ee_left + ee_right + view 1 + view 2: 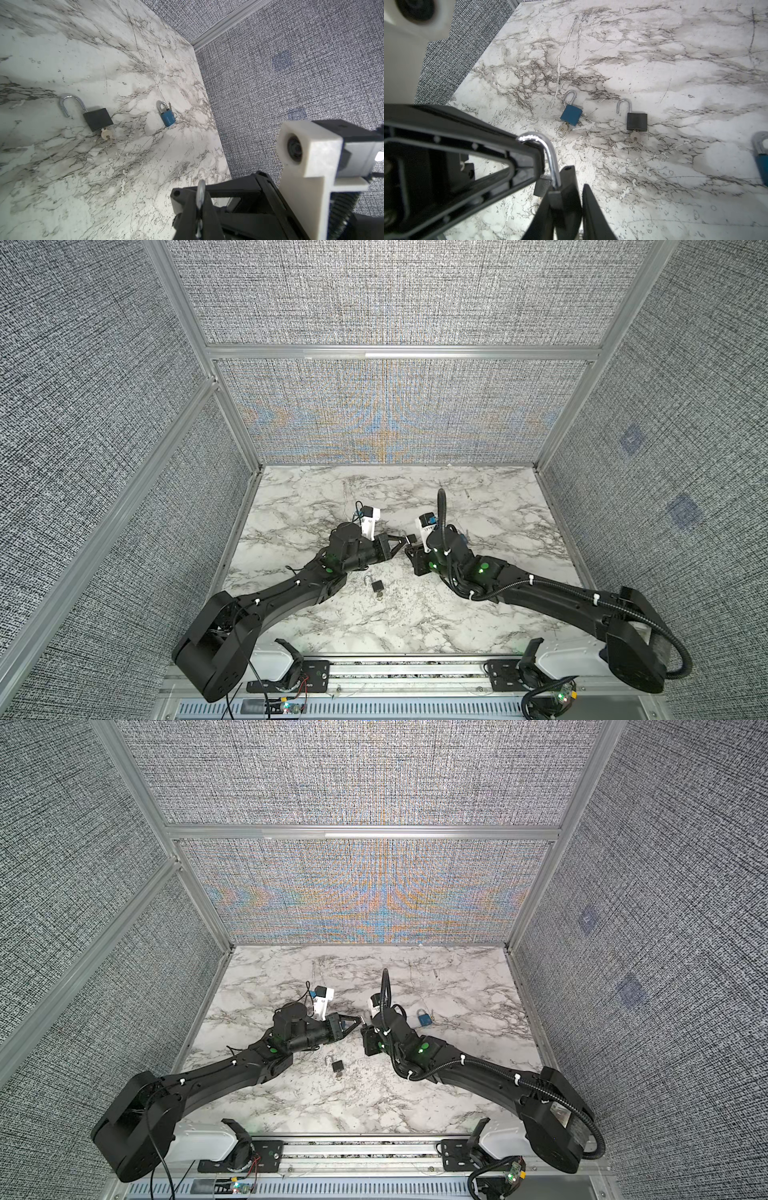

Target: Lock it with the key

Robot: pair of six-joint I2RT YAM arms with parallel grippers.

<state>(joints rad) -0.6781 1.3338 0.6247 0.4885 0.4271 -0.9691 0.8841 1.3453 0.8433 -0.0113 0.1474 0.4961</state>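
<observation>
Beside the narrow-set right hand (578,178), a black metal padlock (411,538) is held by its chrome shackle (533,138) in the left hand (199,199).

We are in a robotics lab, inside a test cell. Grey woven panels (374,294) in an aluminium frame (399,352) wall in a marble-look tabletop (478,506), and two black arms (286,597) stand on a rail (407,670) with bare wiring (305,684).

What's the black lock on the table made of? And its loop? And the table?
Black lock: probably metal, matte black coat, no glare. Loop: bare shiny metal, likely steel, bright glints. Table: marble look, grey veins; maybe only a printed sheet.
</observation>
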